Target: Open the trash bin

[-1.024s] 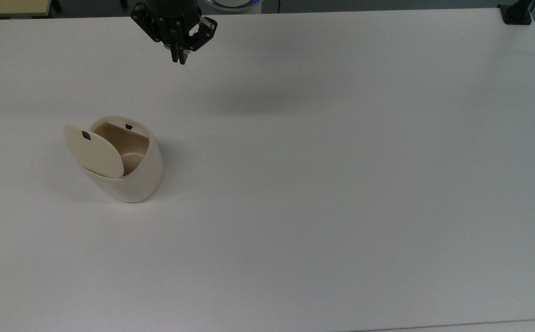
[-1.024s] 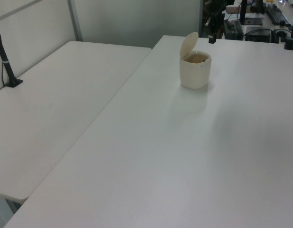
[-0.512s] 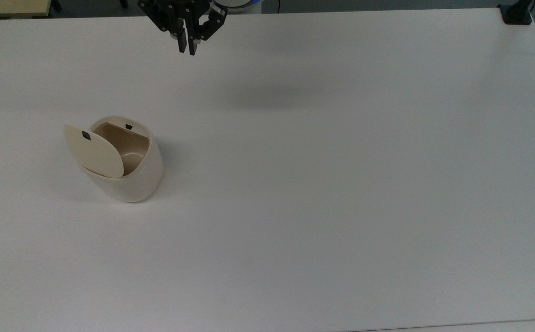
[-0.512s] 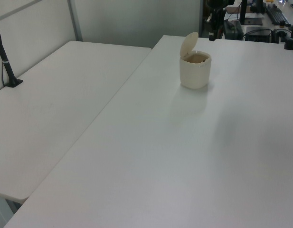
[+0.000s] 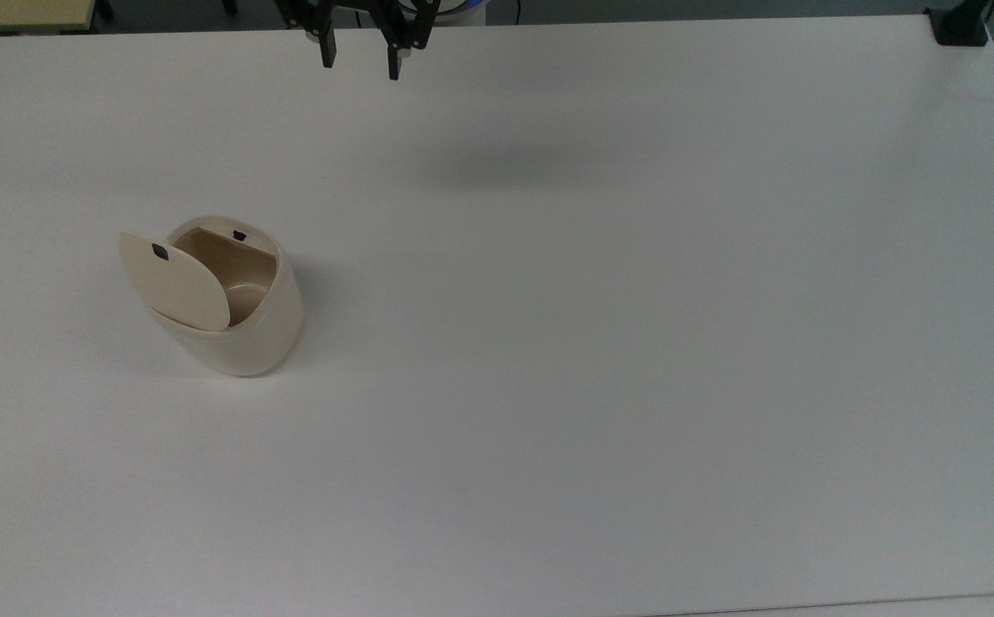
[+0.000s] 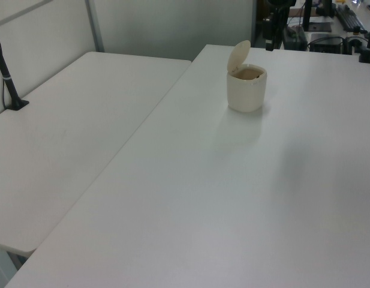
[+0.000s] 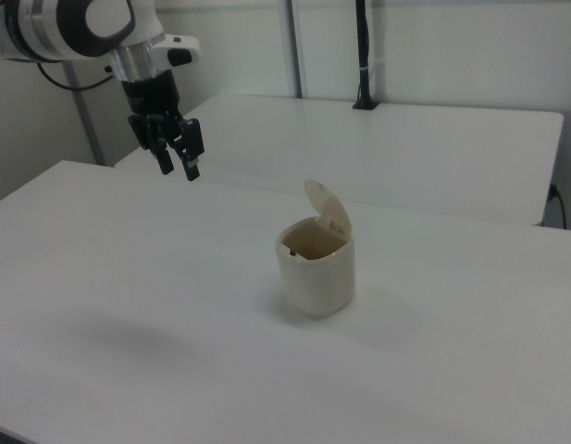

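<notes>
Trash bin (image 5: 236,317) stands lid-up — end effector (image 5: 360,60) spread, well apart.

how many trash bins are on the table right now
1. The trash bin stands on the white table toward the top view's left, lid raised. The gripper hangs open near the top view's upper edge, well apart.

Cream-white trash bin (image 5: 244,334), beige lid (image 5: 176,283), brown inside; black claw (image 5: 360,60); plain white table (image 5: 634,343).
</notes>
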Controlling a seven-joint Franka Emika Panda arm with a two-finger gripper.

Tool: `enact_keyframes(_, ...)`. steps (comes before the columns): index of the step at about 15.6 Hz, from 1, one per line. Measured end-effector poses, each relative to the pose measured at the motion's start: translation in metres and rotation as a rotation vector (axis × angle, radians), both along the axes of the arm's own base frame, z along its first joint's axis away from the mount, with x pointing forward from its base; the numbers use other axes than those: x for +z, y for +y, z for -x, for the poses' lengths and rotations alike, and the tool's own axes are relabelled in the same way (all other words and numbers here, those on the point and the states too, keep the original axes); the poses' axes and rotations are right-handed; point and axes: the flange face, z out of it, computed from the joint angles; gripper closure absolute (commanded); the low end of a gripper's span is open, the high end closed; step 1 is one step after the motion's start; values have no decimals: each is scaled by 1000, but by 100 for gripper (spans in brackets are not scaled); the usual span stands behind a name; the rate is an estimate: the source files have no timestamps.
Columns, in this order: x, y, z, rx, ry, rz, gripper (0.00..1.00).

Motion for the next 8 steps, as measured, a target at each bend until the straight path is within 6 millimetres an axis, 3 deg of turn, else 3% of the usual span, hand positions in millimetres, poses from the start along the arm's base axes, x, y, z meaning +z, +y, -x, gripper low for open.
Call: enact_keyframes(8,4,0,3,13,-3,0,0)
